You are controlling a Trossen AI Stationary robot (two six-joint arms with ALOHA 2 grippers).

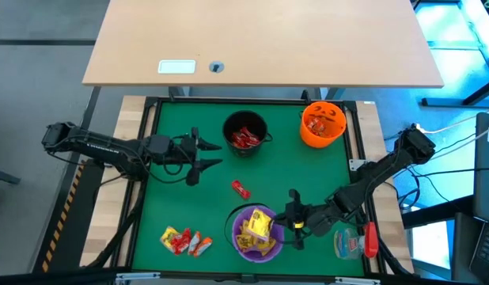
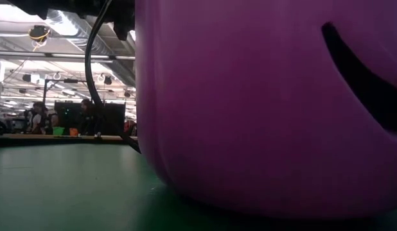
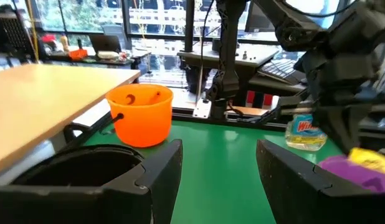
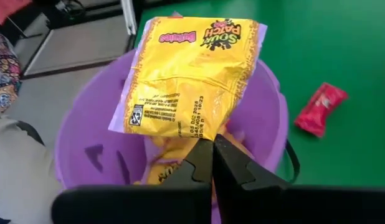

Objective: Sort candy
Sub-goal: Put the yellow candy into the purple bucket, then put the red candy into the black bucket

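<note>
My right gripper (image 1: 289,217) is at the purple bowl's (image 1: 243,247) right rim, shut on a yellow candy packet (image 4: 191,74) that juts out over the bowl's opening. More yellow packets (image 4: 164,168) lie inside the bowl. My left gripper (image 1: 206,153) hangs open left of the black bowl (image 1: 246,133), which holds red candies. The orange bowl (image 1: 322,123) holds orange ones. A single red candy (image 1: 240,188) lies on the green mat, and a small pile of mixed candies (image 1: 183,240) sits near the front left. My right gripper pinches the yellow packet by its edge (image 4: 208,132), at the end nearest the fingers, between the two fingertips. It comes from the table's right side, slanting down. The packet sticks out from the fingers over the purple bowl; whether its far end touches the rim I cannot tell.
A clear bottle with a red part (image 1: 351,241) lies right of the purple bowl, under my right arm. The purple bowl (image 2: 263,102) fills the low view. A wooden desk (image 1: 260,39) stands beyond the mat's far edge. The single red candy lies between the black and purple bowls.
</note>
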